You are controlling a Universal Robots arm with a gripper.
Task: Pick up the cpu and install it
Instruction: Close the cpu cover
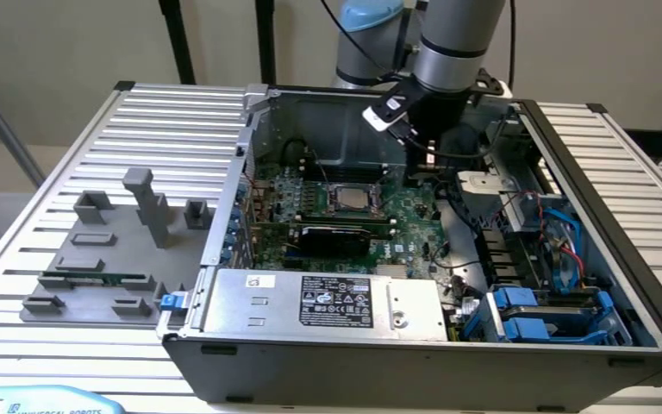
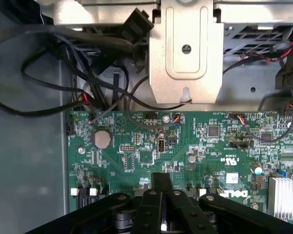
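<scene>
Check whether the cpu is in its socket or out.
In, apparently: the cpu lies flat inside the dark socket frame on the green board, the gripper apart from it.

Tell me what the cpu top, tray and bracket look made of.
cpu: probably metal, silvery-grey top with a dull shine.
tray: looks like plastic, flat matte grey with moulded blocks.
bracket: sheet metal, pale satin sheen, stamped slot and punched hole.

The exterior view is looking down on the whole computer case (image 1: 423, 366). The wrist view is facing its green board (image 2: 136, 141) closely, shared by both
</scene>
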